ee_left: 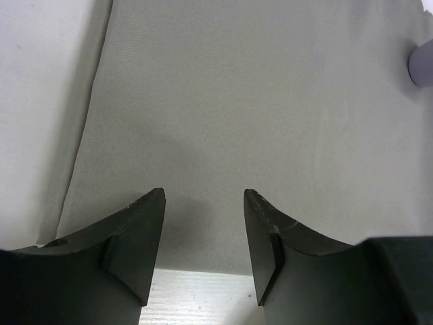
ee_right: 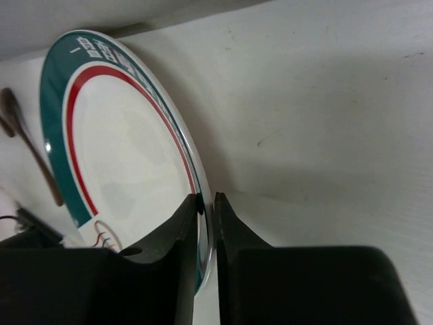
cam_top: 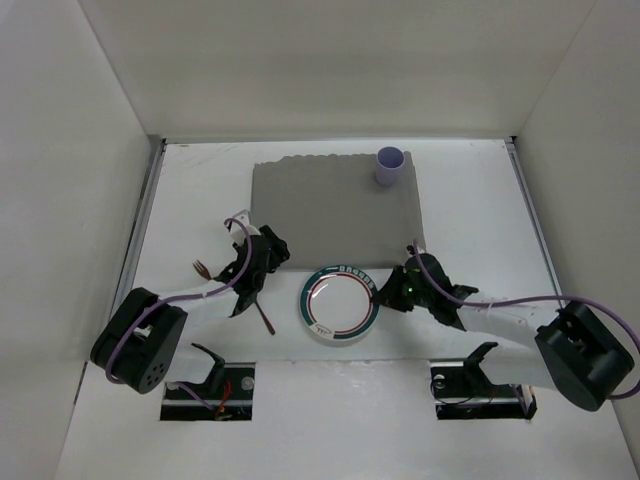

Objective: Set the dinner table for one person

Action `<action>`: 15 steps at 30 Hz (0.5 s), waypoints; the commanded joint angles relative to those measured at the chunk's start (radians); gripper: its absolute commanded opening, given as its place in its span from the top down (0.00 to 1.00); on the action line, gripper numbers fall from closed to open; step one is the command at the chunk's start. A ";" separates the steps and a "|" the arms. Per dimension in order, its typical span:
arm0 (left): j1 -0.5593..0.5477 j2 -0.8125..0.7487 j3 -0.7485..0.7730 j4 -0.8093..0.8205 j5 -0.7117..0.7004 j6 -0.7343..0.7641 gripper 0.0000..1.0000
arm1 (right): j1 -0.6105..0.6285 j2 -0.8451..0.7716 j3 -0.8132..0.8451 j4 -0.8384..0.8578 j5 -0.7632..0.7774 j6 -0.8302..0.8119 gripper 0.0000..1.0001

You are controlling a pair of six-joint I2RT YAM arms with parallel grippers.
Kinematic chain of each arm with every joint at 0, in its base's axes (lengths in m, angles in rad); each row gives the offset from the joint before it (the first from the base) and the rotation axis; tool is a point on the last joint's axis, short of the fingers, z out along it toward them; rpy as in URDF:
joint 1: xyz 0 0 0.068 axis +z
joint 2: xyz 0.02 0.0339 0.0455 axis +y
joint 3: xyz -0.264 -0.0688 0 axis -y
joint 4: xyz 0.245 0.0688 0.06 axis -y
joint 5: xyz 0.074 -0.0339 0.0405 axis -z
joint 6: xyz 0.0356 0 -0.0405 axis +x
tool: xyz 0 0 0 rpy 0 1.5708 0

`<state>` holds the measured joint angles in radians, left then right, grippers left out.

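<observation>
Pinching the plate (ee_right: 128, 156) rim, right gripper (ee_right: 206, 198); 1 cup (cam_top: 389, 167) on placemat (cam_top: 320, 210).

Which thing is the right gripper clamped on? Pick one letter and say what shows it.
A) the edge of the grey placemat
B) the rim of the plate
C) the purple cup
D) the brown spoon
B: in the right wrist view the right gripper has its two fingers pinched on either side of the green-and-red rim of the plate.
</observation>
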<state>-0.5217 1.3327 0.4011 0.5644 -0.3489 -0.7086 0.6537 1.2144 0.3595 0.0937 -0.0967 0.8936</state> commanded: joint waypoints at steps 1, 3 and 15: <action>0.006 -0.032 0.004 0.043 -0.012 0.003 0.52 | -0.006 -0.042 -0.013 0.029 -0.061 -0.002 0.88; 0.012 -0.033 0.004 0.045 -0.018 0.004 0.52 | -0.001 -0.108 0.002 -0.029 -0.084 -0.008 0.89; 0.096 -0.154 -0.053 0.043 -0.025 0.004 0.53 | -0.128 -0.064 0.281 0.156 -0.133 -0.035 0.89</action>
<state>-0.4431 1.2327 0.3721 0.5648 -0.3504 -0.7078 0.5858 1.0748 0.5262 0.0479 -0.2253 0.8555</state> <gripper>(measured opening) 0.476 0.130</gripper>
